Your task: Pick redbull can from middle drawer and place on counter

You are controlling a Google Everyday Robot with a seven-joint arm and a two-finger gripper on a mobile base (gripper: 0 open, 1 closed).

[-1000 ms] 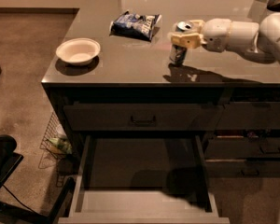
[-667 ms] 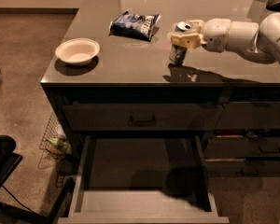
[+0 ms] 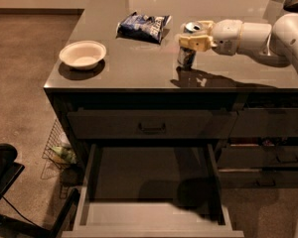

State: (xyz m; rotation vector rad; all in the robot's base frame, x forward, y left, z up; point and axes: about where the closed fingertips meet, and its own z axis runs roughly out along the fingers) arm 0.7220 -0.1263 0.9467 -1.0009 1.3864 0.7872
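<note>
The redbull can (image 3: 186, 57) stands upright on the grey counter (image 3: 139, 71), its silver top showing, right of the middle. My gripper (image 3: 193, 39) reaches in from the right on a white arm and is opening around the can's upper part. The can's base rests on or sits just above the counter; I cannot tell which. The middle drawer (image 3: 149, 209) is pulled out below the counter's front edge and its floor shows nothing on it.
A white bowl (image 3: 82, 54) sits on the counter's left side. A blue-and-white snack bag (image 3: 143, 27) lies at the back, left of the can. Closed drawers with black handles (image 3: 152, 128) are under the counter. A wire basket (image 3: 57, 150) and a dark chair (image 3: 5, 182) stand on the floor at left.
</note>
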